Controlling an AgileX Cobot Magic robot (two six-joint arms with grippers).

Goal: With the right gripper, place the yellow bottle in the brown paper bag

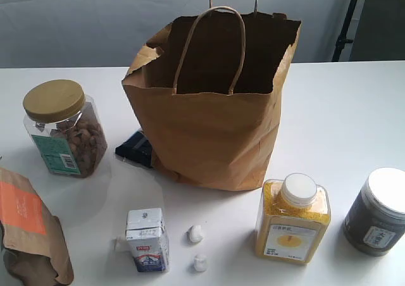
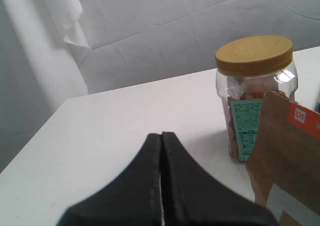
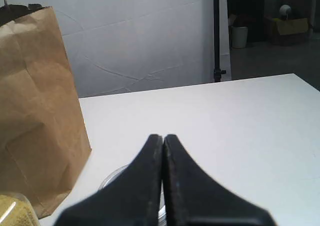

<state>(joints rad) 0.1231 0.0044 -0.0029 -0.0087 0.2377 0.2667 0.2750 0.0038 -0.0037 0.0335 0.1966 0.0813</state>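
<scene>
We judge the pickup not yet begun: the yellow bottle point(image 1: 292, 217) stands upright on the table point(image 1: 354, 109), untouched, at about five o'clock from the open brown paper bag point(image 1: 215, 128) behind it. Next we must spread the jaws and reach the bottle. Our right gripper point(image 3: 163, 138) is clenched tight, empty, touching nothing.

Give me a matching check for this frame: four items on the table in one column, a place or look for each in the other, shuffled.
Column one:
1 yellow bottle
2 nut jar
3 dark jar
4 paper bag

Column two:
A gold lid
B standing, top open
C by the exterior view's right edge
D yellow grains, white cap

Pairs: 1-D, 2-A, 3-C, 4-B
</scene>
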